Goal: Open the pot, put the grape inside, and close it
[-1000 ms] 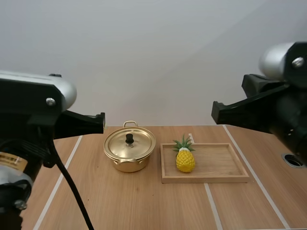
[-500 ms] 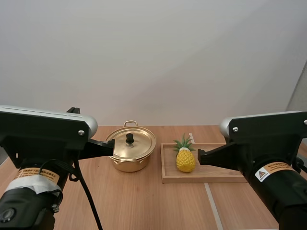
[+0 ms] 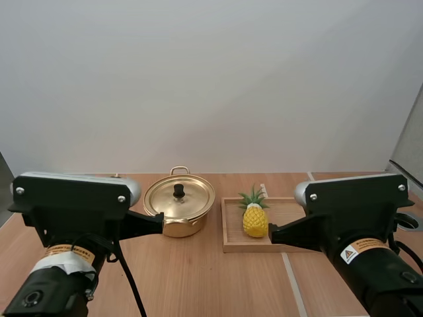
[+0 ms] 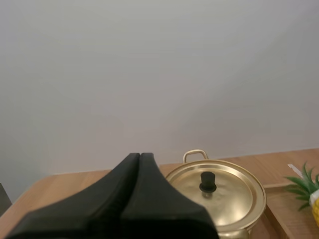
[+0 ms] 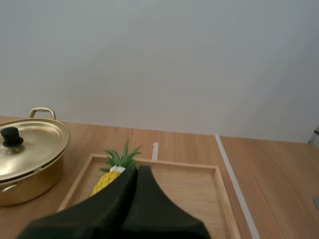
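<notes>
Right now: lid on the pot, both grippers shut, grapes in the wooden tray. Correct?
Not grapes: the high view shows a pineapple in the wooden tray. The lid is on the pot, and the left gripper and right gripper are shut.

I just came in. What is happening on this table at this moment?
Nothing is being handled yet. The left end effector and the right end effector are both shut on nothing, one pointing toward the gold pot, the other toward the wooden tray. The pot has its lid on. A pineapple, not a grape, sits in the tray.
</notes>
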{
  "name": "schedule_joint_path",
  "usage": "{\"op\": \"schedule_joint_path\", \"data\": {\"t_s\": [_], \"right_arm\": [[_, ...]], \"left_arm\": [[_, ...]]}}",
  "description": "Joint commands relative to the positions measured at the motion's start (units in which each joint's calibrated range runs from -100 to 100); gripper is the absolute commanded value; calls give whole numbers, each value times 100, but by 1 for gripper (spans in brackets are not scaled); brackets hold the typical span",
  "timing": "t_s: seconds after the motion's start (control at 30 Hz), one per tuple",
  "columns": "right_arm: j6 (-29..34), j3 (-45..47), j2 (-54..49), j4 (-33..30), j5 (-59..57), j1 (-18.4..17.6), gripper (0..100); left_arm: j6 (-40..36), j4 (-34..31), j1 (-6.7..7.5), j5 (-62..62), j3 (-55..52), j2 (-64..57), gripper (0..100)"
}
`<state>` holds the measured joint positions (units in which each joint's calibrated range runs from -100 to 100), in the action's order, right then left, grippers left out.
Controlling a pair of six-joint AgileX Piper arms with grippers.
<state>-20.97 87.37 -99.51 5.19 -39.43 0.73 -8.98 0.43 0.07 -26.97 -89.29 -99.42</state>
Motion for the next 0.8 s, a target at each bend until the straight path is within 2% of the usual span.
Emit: {"op": "schedule_joint_path", "data": {"t_s": [0.0,0.37,0.77], "right_arm": [[-33,223,-49,-61,62,10,0],[-33,683,-49,-93,123,10,0],[-33,717,-49,-82,174,10,0]], "left_arm": [[-57,109,0,226,-236,31,0],[-57,68,0,-101,-700,31,0],[-57,68,0,-104,-808,31,0]]}}
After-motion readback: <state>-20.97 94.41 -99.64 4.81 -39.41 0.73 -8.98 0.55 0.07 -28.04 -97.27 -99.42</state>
